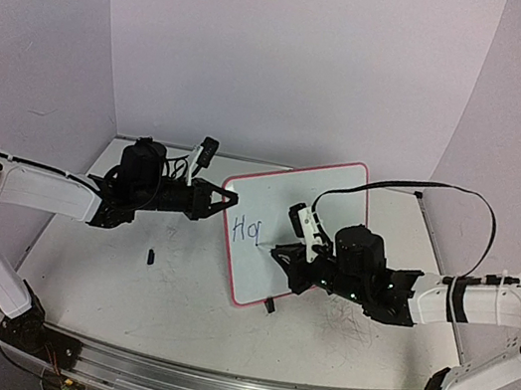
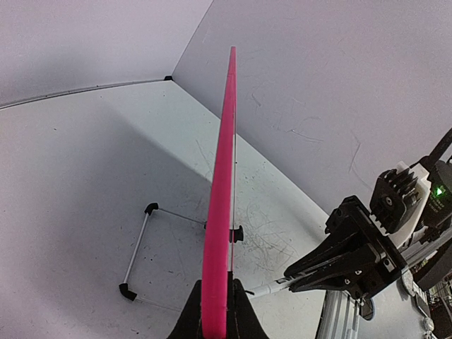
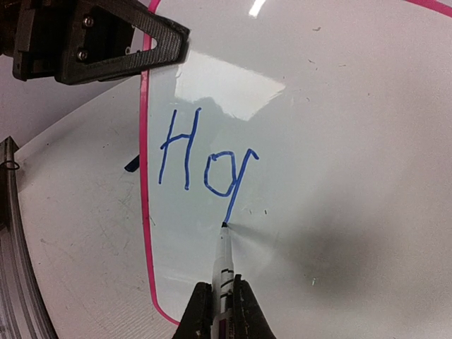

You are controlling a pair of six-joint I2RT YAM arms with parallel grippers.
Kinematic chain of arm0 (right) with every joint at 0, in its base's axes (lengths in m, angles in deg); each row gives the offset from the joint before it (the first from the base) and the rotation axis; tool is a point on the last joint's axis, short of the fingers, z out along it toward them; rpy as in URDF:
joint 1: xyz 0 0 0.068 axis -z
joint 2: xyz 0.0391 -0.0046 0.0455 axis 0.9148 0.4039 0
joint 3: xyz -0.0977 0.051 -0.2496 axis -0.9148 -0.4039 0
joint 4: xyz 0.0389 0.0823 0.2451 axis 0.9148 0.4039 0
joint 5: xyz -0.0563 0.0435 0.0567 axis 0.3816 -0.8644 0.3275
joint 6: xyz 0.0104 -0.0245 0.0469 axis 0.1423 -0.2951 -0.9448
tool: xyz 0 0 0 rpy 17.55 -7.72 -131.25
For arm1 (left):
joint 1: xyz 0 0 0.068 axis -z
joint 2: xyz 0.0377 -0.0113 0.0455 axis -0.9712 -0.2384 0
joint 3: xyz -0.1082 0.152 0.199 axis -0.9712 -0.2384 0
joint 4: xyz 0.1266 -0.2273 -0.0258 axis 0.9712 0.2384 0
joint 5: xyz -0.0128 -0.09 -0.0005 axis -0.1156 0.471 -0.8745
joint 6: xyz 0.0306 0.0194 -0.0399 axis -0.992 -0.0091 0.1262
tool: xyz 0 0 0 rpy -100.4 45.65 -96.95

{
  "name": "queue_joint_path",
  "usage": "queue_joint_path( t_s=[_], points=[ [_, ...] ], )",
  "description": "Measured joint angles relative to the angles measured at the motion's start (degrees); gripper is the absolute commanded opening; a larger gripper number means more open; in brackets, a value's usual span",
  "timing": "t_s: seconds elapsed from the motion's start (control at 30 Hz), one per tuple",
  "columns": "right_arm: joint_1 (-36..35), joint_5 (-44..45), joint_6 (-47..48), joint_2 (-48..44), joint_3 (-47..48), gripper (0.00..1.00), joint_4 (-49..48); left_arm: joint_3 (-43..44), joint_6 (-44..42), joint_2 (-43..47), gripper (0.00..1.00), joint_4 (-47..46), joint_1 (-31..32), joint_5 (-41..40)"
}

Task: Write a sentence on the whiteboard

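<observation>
Tabletop [image 1: 124,282]: left jaws tight on whiteboard [image 1: 291,195], right jaws on marker [image 3: 224,261].

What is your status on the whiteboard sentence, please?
Left tool shut on whiteboard edge. Right tool shut on marker, tip on board. Sentence reads "Ho", third letter underway. Nothing blocking.

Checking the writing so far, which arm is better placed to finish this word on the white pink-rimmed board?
Right. The right gripper holds the thin white marker, tip on the pink-rimmed white board under the blue letters; the left gripper clamps its edge.
</observation>
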Motion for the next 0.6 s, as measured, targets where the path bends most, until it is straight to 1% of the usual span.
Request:
queue_joint_path(
  t_s=[0.4,0.6],
  points=[
    [-0.37,0.02,-0.82,-0.09,-0.46,0.0,0.46,0.02,-0.02,0.0,0.0,0.0,0.0,0.02],
    [-0.37,0.02,-0.83,-2.19,0.22,0.0,0.81,0.02,0.0,0.0,0.0,0.0,0.0,0.04]
  ],
)
